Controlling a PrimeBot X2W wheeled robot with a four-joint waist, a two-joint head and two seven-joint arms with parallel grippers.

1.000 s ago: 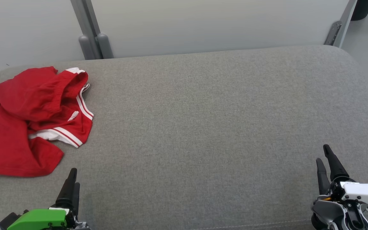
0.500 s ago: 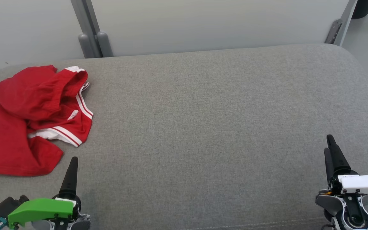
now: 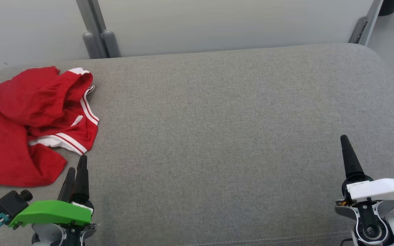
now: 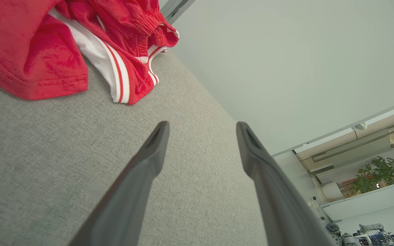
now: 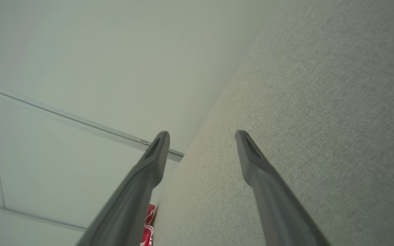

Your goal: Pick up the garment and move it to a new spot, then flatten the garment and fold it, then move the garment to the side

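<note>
Garment (image 3: 29, 126): red, white-striped trim, crumpled in a heap at the far left of the table (image 3: 217, 136); folded over itself, gripped by nothing.
Left tool (image 3: 76, 163): spread wide, empty; tips just short of the heap's near hem, aimed towards it.
Right tool (image 5: 201, 133): spread wide, empty; low at the near right, well apart from the garment.
Change: left tool closer to the hem than a second ago; right tool also further forward; whole head view slightly shifted, so camera motion, with the heap itself unmoved.
Meaning: probably the reach before the first pick-up; nothing moved, flattened or folded yet.
Surface: grey woven fabric, padded, rounded far corners, wide open stretch to the right for spreading.
Room: pale wall panels (image 3: 217, 24) behind, grey post (image 3: 92, 34) between them; potted plant (image 4: 376, 174) far off.
</note>
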